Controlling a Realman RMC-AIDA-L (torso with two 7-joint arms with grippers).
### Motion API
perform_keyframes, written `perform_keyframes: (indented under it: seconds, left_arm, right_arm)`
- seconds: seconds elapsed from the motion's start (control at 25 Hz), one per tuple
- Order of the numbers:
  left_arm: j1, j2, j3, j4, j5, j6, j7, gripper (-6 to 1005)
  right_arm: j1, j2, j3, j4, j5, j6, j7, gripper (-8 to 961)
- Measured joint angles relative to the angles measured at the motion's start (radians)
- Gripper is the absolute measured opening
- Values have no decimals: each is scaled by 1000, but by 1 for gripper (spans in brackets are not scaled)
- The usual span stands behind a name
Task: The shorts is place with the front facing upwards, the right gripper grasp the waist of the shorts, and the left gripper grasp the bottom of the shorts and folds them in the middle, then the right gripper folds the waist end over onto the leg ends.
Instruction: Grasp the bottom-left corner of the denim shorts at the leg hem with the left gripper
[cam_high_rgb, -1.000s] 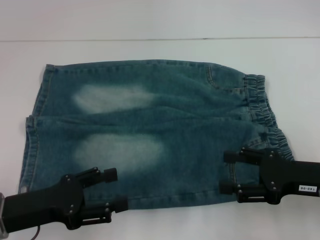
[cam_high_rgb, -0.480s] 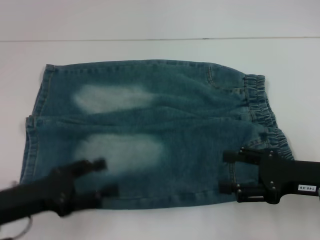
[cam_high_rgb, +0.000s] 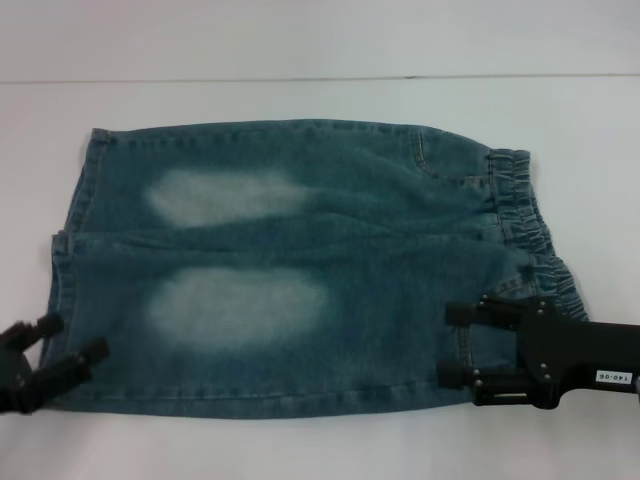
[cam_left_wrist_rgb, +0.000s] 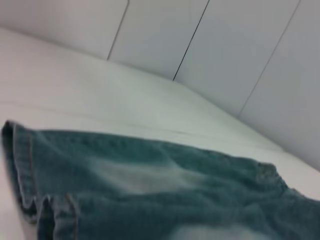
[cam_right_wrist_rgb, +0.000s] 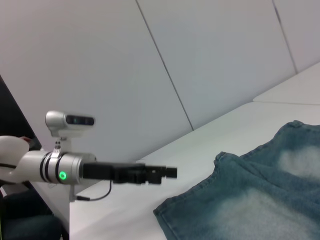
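The blue denim shorts (cam_high_rgb: 300, 270) lie flat on the white table, front up, with the elastic waist (cam_high_rgb: 520, 215) at the right and the leg hems (cam_high_rgb: 65, 270) at the left. My left gripper (cam_high_rgb: 70, 337) is open at the near-left corner, just off the near leg's hem. My right gripper (cam_high_rgb: 452, 344) stands open over the near end of the waist, its fingers pointing left. The left wrist view shows the leg hems (cam_left_wrist_rgb: 25, 170) close up. In the right wrist view the left arm (cam_right_wrist_rgb: 100, 170) reaches toward the shorts (cam_right_wrist_rgb: 250, 200).
White table (cam_high_rgb: 320, 100) all around the shorts, with its far edge against a white panelled wall (cam_left_wrist_rgb: 225, 45). A dark stand (cam_right_wrist_rgb: 30, 210) and a cable show behind the left arm.
My left gripper has swung left, from over the near leg panel to the near-left corner by the hem. The right gripper and the shorts have stayed put.
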Motion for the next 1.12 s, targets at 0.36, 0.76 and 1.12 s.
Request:
perform_keyframes:
  seconds: [0.36, 0.76, 1.12]
  left_arm:
    - [52, -28, -1, 70, 34, -9, 26, 899]
    - [45, -29, 19, 78, 93, -50, 21, 899]
    - [52, -31, -29, 120, 82, -11, 25, 892]
  right_arm:
    - [2, -2, 0, 5, 0, -3, 0, 914]
    - [0, -1, -2, 5, 0, 0, 0, 914]
    - [-5, -2, -2, 5, 0, 1, 0, 914]
